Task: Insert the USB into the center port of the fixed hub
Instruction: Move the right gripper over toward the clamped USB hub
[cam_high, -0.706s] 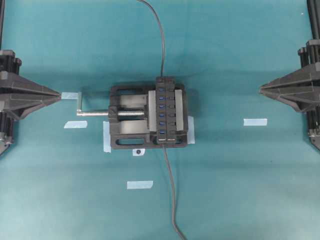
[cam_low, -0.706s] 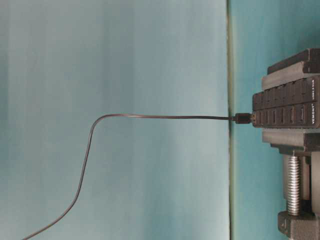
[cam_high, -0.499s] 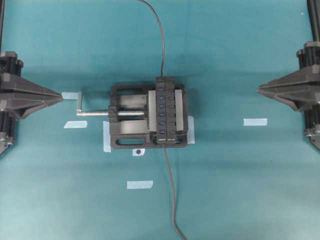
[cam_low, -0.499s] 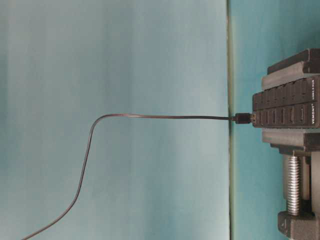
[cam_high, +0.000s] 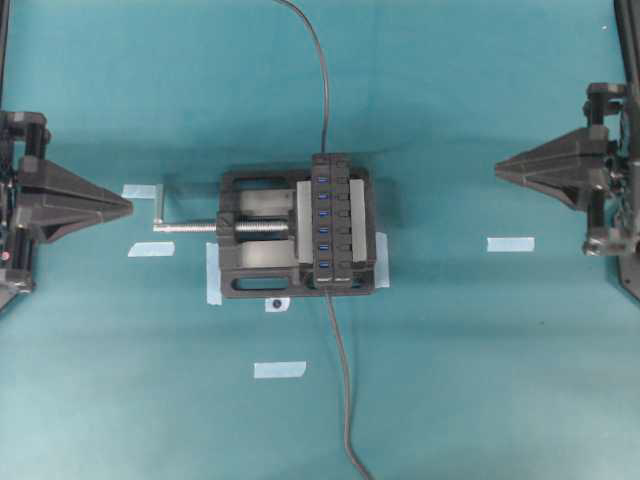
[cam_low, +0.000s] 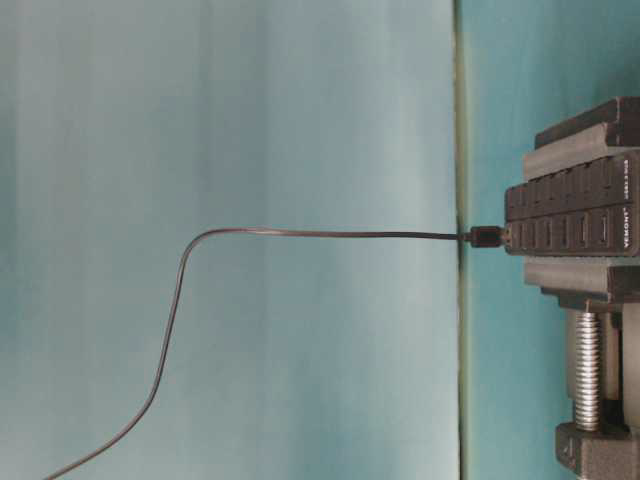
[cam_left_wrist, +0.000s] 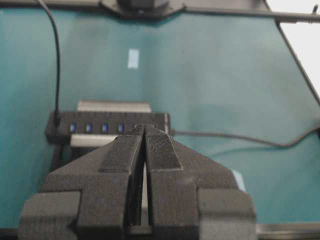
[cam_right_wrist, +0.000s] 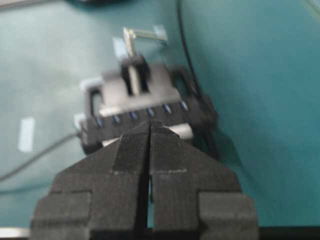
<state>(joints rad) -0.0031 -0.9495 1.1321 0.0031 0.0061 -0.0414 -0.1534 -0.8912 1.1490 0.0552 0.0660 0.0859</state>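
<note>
We see a teal counter (cam_high: 480, 380) around the vise (cam_high: 255, 245); both closed grippers, left (cam_high: 128, 206) and right (cam_high: 500, 167), have shifted since earlier.

Only readable thing I can spot is on the fixed hub (cam_low: 575, 218): white lettering on its end face in the table-level view, running sideways, looks like "VEMONT" with a tiny mark after it. There's a second, smaller line of print right next to it but it's way too small to make out. Nothing else carries any text
</note>
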